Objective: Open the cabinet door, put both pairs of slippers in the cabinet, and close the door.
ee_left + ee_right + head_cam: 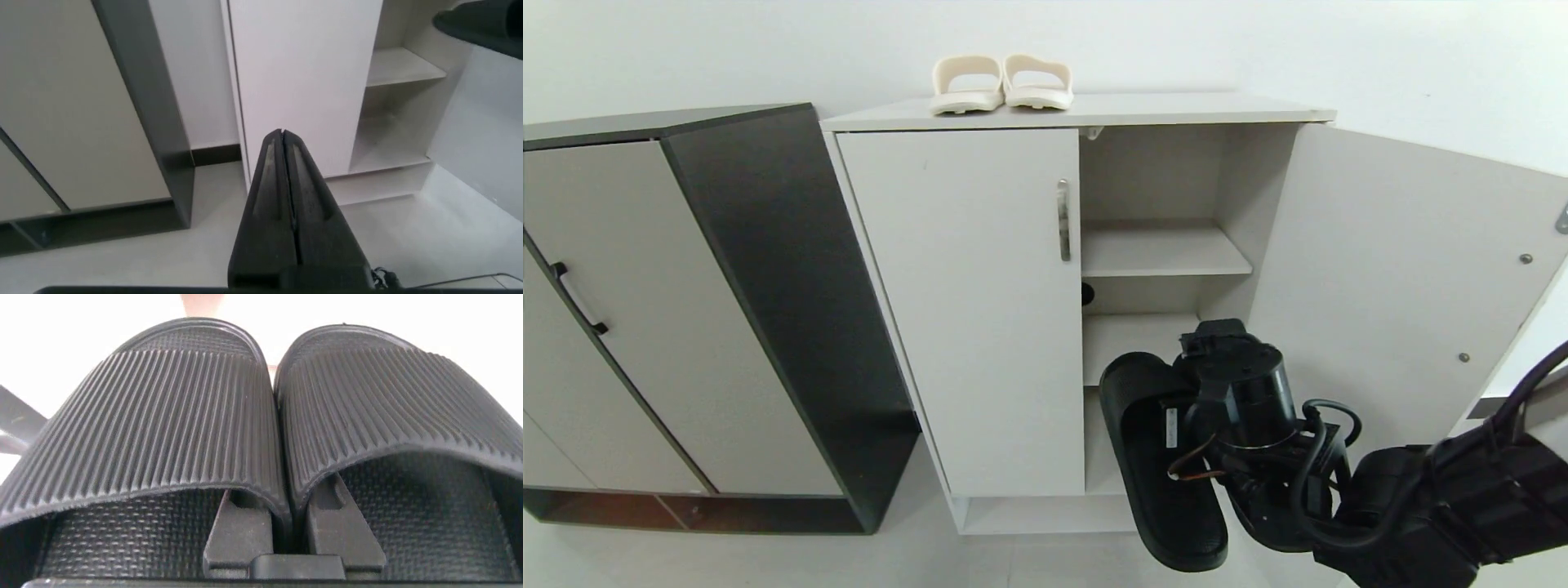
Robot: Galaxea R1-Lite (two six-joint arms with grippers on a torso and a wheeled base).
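A pair of black slippers (1160, 465) hangs low in front of the white cabinet's (1094, 110) open right half. My right gripper (286, 535) is shut on both, its fingers (239, 531) under the ribbed straps (163, 425), pinching the inner edges together. The cabinet's right door (1405, 278) stands swung wide open to the right. A pair of cream slippers (1001, 83) sits side by side on the cabinet top. My left gripper (282, 163) is shut on nothing, held above the floor in front of the cabinet.
The white cabinet's left door (972, 310) is closed, with a metal handle (1063, 220). Inside are bare shelves (1160, 249). A second grey and dark cabinet (768, 286) stands close on the left, tilted. Pale floor (425, 229) lies in front.
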